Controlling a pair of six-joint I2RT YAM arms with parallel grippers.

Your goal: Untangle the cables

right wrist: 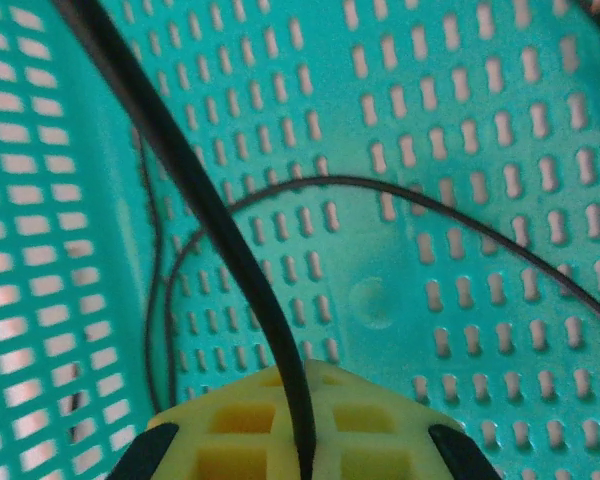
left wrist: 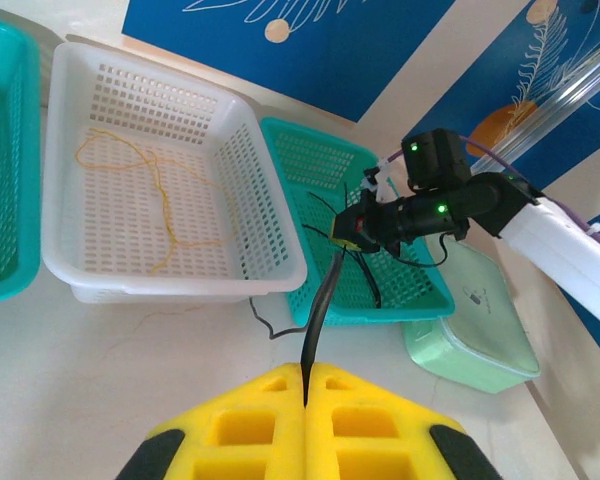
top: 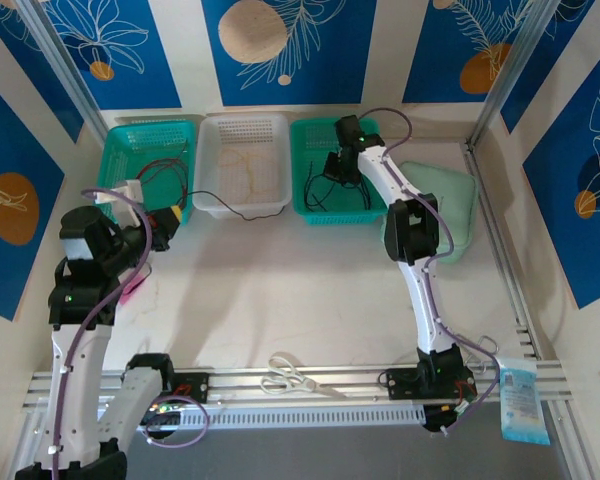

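Observation:
A black cable (left wrist: pixel 323 290) runs from my left gripper (left wrist: pixel 306 372), which is shut on it, down to the table in front of the white basket. In the right wrist view another black cable (right wrist: pixel 220 210) sits pinched between my right gripper's (right wrist: pixel 304 385) yellow fingers, above the right teal basket's floor (right wrist: pixel 460 200), where more thin black cable loops. In the top view the left gripper (top: pixel 172 216) hovers in front of the left teal basket (top: pixel 120 150), which holds a red cable (top: pixel 165 168). A yellowish-tan cable (left wrist: pixel 165 215) lies in the white basket (left wrist: pixel 230 270).
A thin black cable (top: pixel 242 213) trails over the table in front of the white basket (top: pixel 280 125). A mint-green lid (top: pixel 450 215) lies right of the right basket. Scissors (top: pixel 295 378) and a small packet (top: pixel 520 400) rest on the near rail.

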